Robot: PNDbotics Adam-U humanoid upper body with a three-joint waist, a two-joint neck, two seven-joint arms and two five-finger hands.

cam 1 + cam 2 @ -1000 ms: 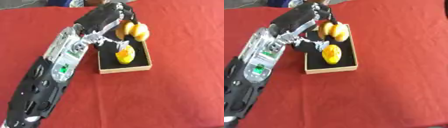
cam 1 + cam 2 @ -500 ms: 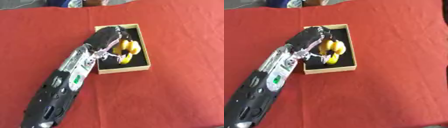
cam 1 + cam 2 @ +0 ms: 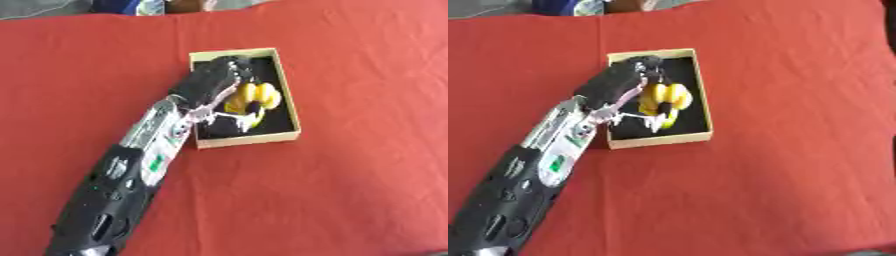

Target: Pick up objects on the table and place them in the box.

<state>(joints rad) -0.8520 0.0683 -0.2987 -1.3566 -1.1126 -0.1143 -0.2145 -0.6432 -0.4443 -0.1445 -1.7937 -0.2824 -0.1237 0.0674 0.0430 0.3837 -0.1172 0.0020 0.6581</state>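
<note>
reaching into the box (image 3: 292, 118), the left hand (image 3: 213, 86) curls round yellow objects (image 3: 252, 98); lifting away unreleased could drag them out.

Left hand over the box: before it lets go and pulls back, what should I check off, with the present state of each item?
1. Left hand is inside the outline of the box: ok.
2. Yellow objects lie within the box walls, none over the rim: ok.
3. Fingers have let go of the yellow objects: cannot tell; the hand hides the contact.
4. Yellow objects rest on the box floor rather than hang from the hand: cannot tell.
5. Box sits flat on the red cloth, not tipped: ok.
6. Right hand is out of the retreat path: ok, only its edge shows, at the far right of the right eye view.
</note>
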